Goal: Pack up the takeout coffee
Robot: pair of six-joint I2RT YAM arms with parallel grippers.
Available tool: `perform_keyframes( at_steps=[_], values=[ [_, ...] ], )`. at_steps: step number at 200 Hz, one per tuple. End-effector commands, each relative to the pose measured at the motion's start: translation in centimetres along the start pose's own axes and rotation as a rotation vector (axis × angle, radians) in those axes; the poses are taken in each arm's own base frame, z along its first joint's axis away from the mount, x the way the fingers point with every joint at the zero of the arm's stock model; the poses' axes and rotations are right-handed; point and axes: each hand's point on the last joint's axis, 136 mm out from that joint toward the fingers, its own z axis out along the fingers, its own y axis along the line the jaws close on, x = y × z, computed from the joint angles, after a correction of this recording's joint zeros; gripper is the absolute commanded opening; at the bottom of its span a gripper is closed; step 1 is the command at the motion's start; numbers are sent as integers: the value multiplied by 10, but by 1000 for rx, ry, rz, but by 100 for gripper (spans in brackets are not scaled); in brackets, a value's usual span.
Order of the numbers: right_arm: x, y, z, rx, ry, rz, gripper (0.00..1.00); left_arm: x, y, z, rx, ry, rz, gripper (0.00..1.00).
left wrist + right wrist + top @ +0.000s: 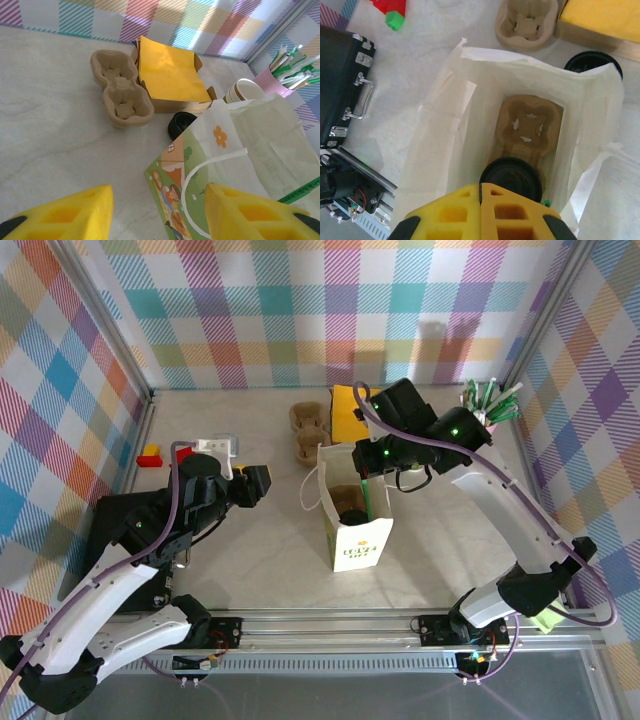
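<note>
The takeout coffee stands inside the white paper bag, its black lid up, in the near cell of a brown cup carrier. From above, the lid shows in the bag's open mouth. My right gripper hangs over the bag's mouth just above the lid, jaws pressed shut on a thin green straw, its lower end in the bag beside the cup. My left gripper is open, left of the bag's printed side, nothing between its fingers.
Behind the bag are a yellow-topped box, an empty brown cup carrier and a loose black lid. A pink cup of straws and stacked paper cups stand far right. A black case lies left.
</note>
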Motion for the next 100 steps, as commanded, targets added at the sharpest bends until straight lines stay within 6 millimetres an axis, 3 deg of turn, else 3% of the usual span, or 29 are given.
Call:
perform_keyframes(
  at_steps=[1,17,35,60,100],
  values=[
    [4,3,1,-12,1,41,0,-2,-1,1,13,-11,-18,51],
    [7,4,3,-27,8,53,3,-1,-1,1,12,-9,-16,51],
    [9,3,3,-24,5,60,28,-1,0,1,10,-13,-17,51],
    [4,0,-4,1,-18,45,44,-2,-1,3,12,-15,-16,51],
    [-21,-11,-28,89,-114,-10,57,-2,-1,1,12,-12,-13,51]
  ],
)
